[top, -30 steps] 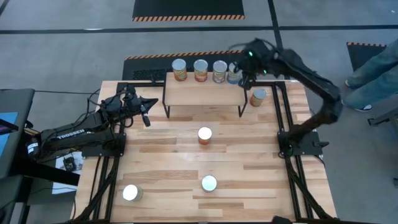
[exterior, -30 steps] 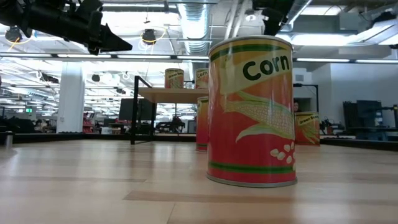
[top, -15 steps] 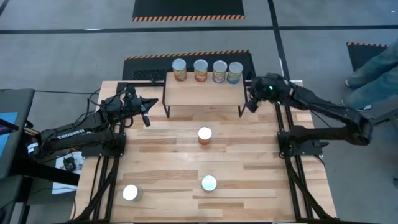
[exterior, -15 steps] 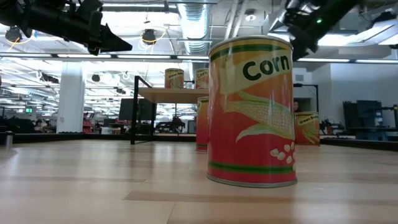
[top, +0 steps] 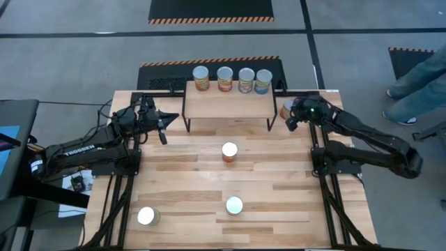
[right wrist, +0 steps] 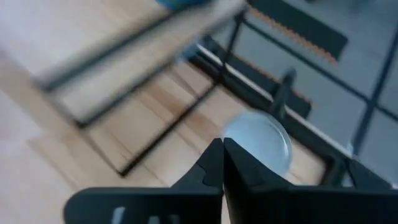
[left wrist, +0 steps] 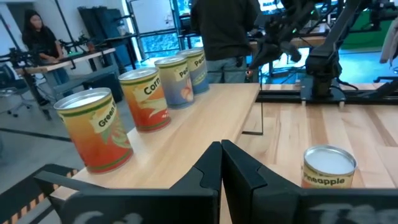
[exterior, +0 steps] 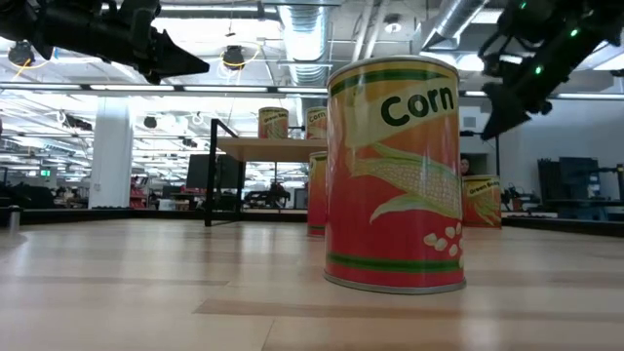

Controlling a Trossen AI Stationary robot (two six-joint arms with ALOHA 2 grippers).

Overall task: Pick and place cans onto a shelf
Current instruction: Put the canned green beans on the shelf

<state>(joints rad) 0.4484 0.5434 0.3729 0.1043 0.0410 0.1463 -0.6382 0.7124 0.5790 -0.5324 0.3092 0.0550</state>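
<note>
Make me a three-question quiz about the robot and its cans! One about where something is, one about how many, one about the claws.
1. Where is the can that the right claw is next to?
A. on the shelf
B. on the table beside the shelf's right end
C. on the floor

2. How many cans stand on the shelf?
A. two
B. six
C. four

3. How is the left claw?
A. shut and holding nothing
B. wide open
C. squeezing a can

Answers:
1. B: from above, the can sits on the table just past the shelf's right legs.
2. C: four silver tops line the shelf's back edge.
3. A: in the left wrist view its fingers meet with nothing between them.
</note>
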